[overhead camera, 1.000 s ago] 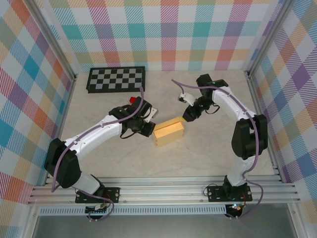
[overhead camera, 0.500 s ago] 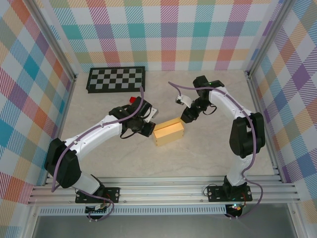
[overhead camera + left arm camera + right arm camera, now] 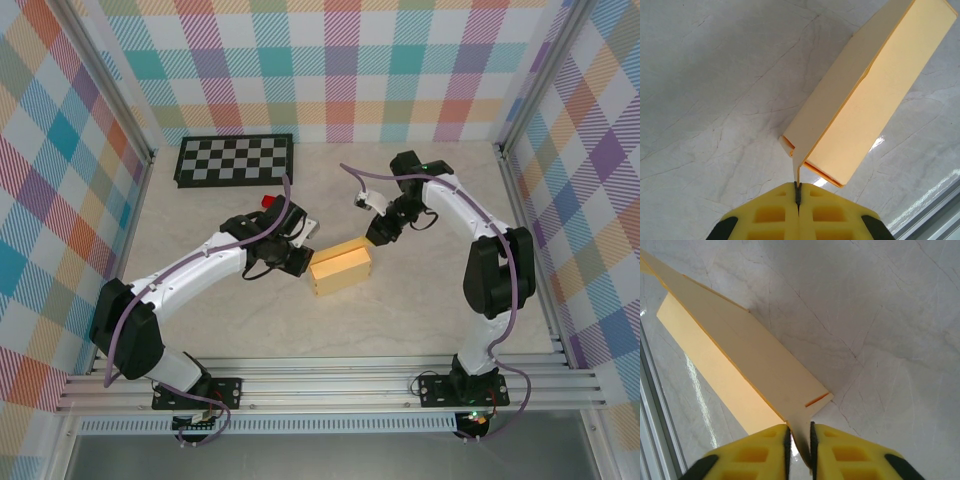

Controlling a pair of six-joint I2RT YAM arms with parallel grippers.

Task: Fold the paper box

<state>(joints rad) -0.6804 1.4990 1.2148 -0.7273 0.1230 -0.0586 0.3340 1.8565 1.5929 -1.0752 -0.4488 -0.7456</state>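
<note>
The paper box point(image 3: 341, 268) is a yellow-orange shallow rectangular box lying mid-table between the two arms. My left gripper point(image 3: 300, 258) sits at its left end. In the left wrist view the left gripper point(image 3: 798, 192) is shut on a thin flap that sticks out from the paper box point(image 3: 875, 85). My right gripper point(image 3: 377, 236) is at the box's far right corner. In the right wrist view the right gripper point(image 3: 800, 440) has a corner flap of the paper box point(image 3: 740, 365) pinched between its nearly closed pads.
A black-and-white checkerboard point(image 3: 234, 158) lies at the back left of the table. A small red block point(image 3: 268, 201) sits just behind the left arm's wrist. Aluminium frame rails run along the table's sides and near edge.
The right arm's elbow and wrist have shifted slightly left and back toward the box's far corner. The left arm and the box look unchanged.
</note>
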